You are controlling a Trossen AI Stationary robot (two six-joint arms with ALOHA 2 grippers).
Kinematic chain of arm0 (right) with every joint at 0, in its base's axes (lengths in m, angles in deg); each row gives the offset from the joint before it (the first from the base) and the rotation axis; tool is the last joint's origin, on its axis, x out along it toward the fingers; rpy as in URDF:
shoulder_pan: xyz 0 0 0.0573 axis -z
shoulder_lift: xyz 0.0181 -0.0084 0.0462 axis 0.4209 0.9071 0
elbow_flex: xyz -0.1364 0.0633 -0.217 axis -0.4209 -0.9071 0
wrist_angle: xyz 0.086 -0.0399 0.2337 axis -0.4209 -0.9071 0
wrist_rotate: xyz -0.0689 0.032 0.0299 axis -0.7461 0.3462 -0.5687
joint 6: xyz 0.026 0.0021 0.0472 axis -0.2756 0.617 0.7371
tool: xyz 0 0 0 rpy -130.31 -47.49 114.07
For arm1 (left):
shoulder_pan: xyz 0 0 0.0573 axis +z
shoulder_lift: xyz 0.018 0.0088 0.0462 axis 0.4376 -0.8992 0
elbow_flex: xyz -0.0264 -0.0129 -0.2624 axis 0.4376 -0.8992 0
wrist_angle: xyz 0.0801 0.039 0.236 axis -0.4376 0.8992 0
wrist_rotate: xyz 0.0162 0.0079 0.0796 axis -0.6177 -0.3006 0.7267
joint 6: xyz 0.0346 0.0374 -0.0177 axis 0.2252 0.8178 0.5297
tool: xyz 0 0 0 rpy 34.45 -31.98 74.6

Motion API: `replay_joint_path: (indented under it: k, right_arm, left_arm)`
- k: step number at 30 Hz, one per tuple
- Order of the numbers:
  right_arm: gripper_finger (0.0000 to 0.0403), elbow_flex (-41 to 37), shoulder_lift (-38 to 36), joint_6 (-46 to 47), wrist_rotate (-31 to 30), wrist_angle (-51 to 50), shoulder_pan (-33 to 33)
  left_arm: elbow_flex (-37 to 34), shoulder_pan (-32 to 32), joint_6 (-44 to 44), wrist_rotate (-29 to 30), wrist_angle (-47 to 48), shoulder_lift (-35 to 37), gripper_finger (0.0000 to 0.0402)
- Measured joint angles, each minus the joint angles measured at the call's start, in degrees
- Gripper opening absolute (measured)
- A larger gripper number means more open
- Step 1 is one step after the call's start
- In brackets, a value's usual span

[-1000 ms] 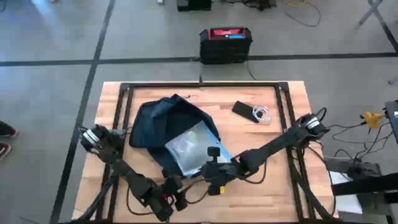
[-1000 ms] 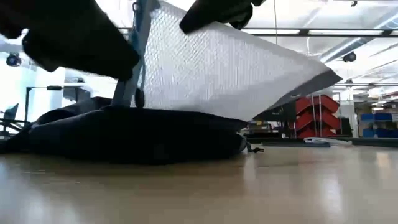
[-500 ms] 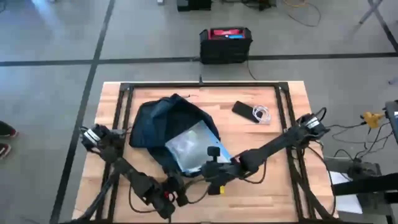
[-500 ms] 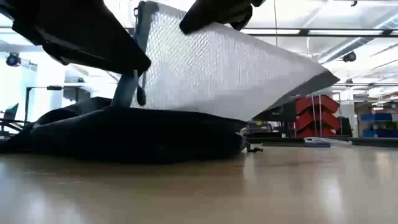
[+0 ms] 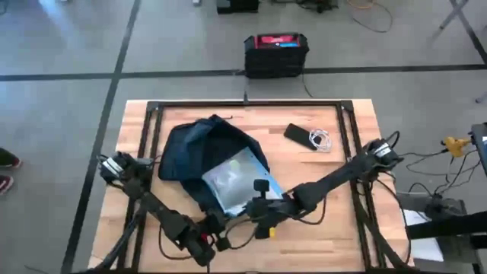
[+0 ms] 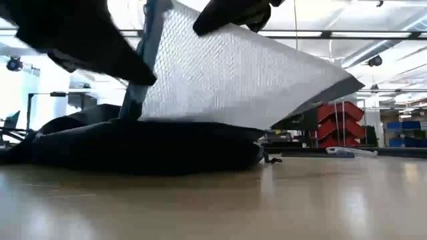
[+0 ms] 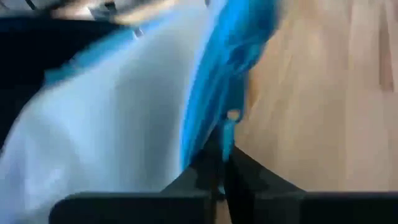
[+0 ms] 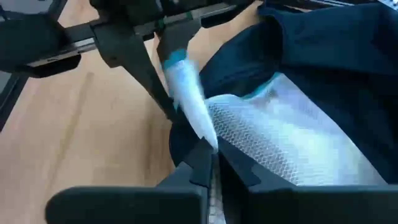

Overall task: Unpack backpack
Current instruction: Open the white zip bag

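Note:
The dark navy backpack (image 5: 199, 152) lies flat on the table's far-left part, its mouth toward the near edge. A silver-white mesh pouch (image 5: 232, 179) with a blue edge sticks out of that mouth; in the low view the pouch (image 6: 247, 73) stands raised and tilted, its lower edge on the backpack (image 6: 133, 143). My right gripper (image 5: 255, 199) and my left gripper (image 5: 219, 222) are both shut on the pouch's near end, close together. My left gripper pinches the pouch's blue edge (image 7: 227, 118) between its two shut fingers, at the near-left corner. It comes in low from the table's near side. The pouch rises tilted beyond the fingers. My right gripper pinches the pouch's near edge (image 8: 202, 134) between its two fingers, coming from the table's near-right side. That end of the pouch is lifted clear of the table, and the far end stays in the backpack's mouth.
A black phone (image 5: 298, 135) and a coiled white cable (image 5: 320, 139) lie at the table's far right. A black metal frame (image 5: 251, 105) runs round the tabletop. A black box with a red top (image 5: 276, 53) stands on the floor beyond. Bare wood lies near right.
My left gripper has moved in on the pouch's blue near-left edge and taken hold of it. The pouch stays raised and tilted in my right gripper, barely shifting.

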Motion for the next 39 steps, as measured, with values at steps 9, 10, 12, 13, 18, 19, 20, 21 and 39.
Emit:
replay_joint_path:
  k: [9,10,12,13,18,19,20,21,39]
  right_arm:
    - [0.0,0.0,-7.1,-2.0,-0.1,-0.5,-1.9]
    - [0.0,0.0,-7.9,-2.3,-0.1,-0.8,-2.3]
    - [0.0,0.0,-9.5,-2.7,-0.2,-1.0,-3.1]
    - [0.0,0.0,-10.3,-2.9,-0.2,-1.3,-3.5]
    - [0.0,0.0,-14.3,-4.0,-1.1,-2.4,-5.9]
    - [0.0,0.0,-15.1,-4.3,-1.9,-2.7,-6.4]
    - [0.0,0.0,-16.0,-4.7,-2.8,-3.0,-7.0]
    - [0.0,0.0,-16.8,-5.0,-3.6,-3.4,-7.4]
    - [0.0,-2.5,-16.1,-0.4,-13.1,-8.0,-11.5]
  left_arm:
    - [0.0,0.0,-7.3,-3.8,9.6,-0.4,0.0]
    - [0.0,0.0,-7.5,-3.8,10.2,-0.5,0.0]
    - [0.0,0.0,-7.8,-3.9,11.0,-0.5,0.0]
    - [0.0,0.0,-7.8,-3.9,11.5,-0.5,0.0]
    - [0.0,0.0,-8.7,-4.9,14.4,-0.5,0.0]
    - [0.0,0.0,-9.2,-5.0,15.4,-0.5,0.0]
    - [0.0,0.0,-9.8,-5.2,16.4,-0.5,0.0]
    - [0.0,0.0,-10.6,-5.4,17.3,-0.5,0.0]
    - [3.3,-0.4,-16.8,-9.7,35.2,3.3,0.0]
